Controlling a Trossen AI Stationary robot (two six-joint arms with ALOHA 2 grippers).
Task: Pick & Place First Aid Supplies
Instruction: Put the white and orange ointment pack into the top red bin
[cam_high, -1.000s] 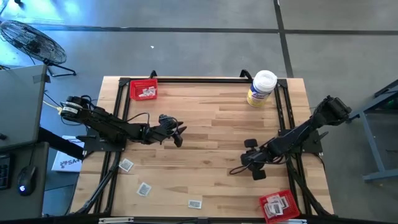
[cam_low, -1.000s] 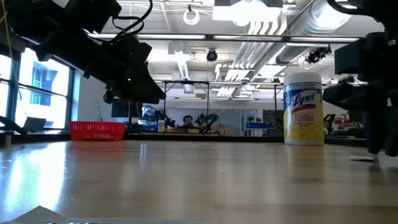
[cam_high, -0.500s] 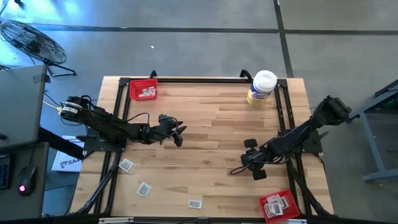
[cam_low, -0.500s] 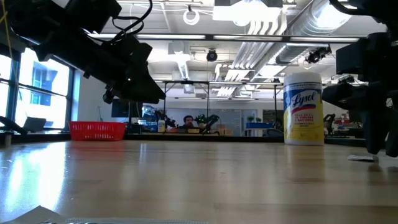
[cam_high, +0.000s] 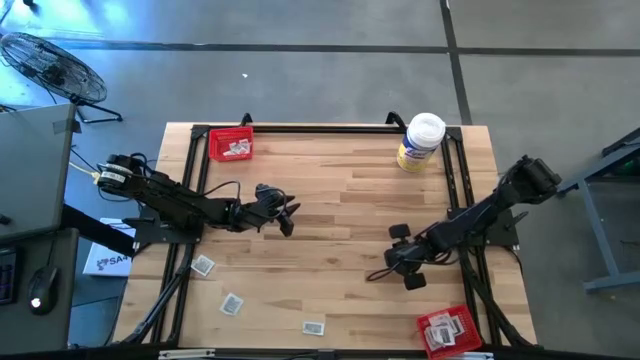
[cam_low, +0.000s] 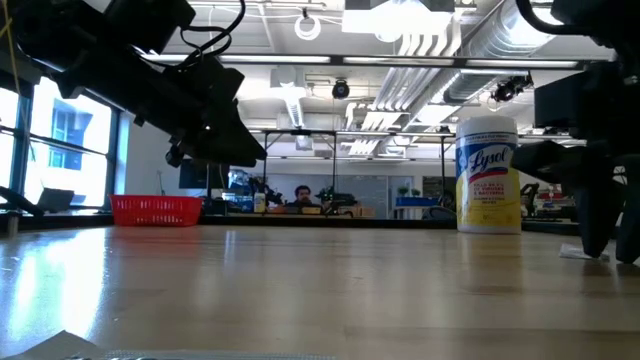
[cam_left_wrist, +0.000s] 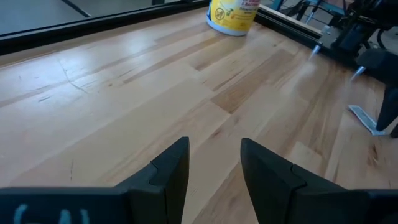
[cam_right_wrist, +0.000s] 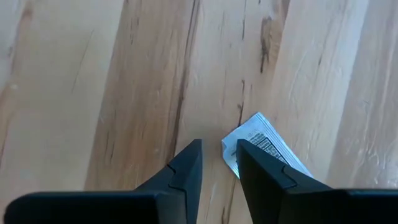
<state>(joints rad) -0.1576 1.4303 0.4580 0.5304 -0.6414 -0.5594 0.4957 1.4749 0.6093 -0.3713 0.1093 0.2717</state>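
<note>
Our right hand (cam_right_wrist: 217, 163) hangs with fingers narrowly parted just above a packet (cam_right_wrist: 267, 149) lying flat on the table (cam_high: 340, 190), while our left hand (cam_left_wrist: 214, 163) waits narrowly open, empty.

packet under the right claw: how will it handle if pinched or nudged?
The packet is thin, lying flat on the table, so probably light and bendy. On smooth wood it likely slides when nudged. The right claw may struggle to catch an edge.

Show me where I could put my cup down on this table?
Bare wood lies mid-table between the left gripper, the right gripper and the tub. The front-left edge is crowded with loose packets; red trays fill two corners.
</note>
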